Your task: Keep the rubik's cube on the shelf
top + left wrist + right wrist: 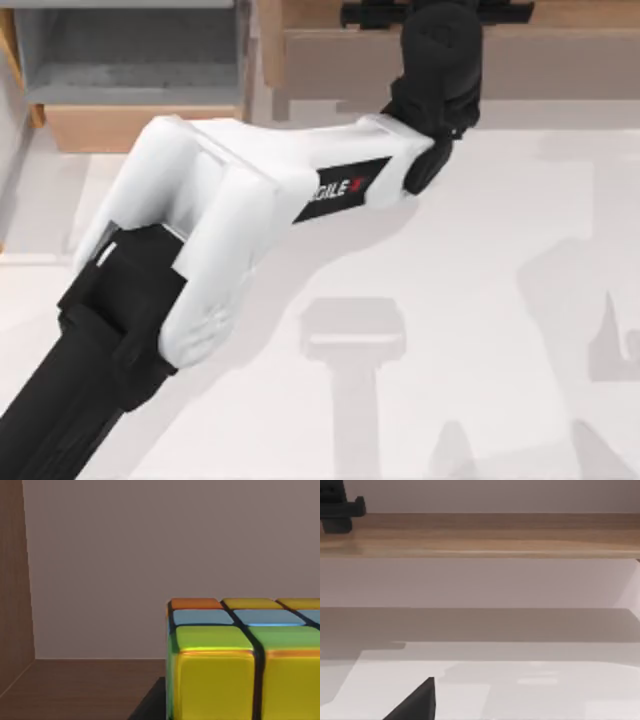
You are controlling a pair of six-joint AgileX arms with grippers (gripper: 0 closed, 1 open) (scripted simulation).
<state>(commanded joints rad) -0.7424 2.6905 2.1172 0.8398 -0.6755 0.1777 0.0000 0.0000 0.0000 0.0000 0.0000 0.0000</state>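
The rubik's cube (235, 665), with yellow, green, blue and orange squares, looms very close in the left wrist view. It stands over a brown wooden floor with a plain wall behind it. My left arm reaches from the table's near left up to the shelf (560, 55), a light-brown ledge with a grey-brown front panel. My left gripper (438, 14) is over that ledge at the far edge. In the right wrist view the ledge (490, 535) runs across, and the left gripper (340, 507) sits on it. A dark tip of my right gripper (415, 702) shows low over the table.
A grey-lined box compartment (130, 55) with a light wood front stands at the far left, beside the shelf. A brown side wall (12, 580) closes the shelf space near the cube. The white table (450, 300) stretches in front, crossed by arm shadows.
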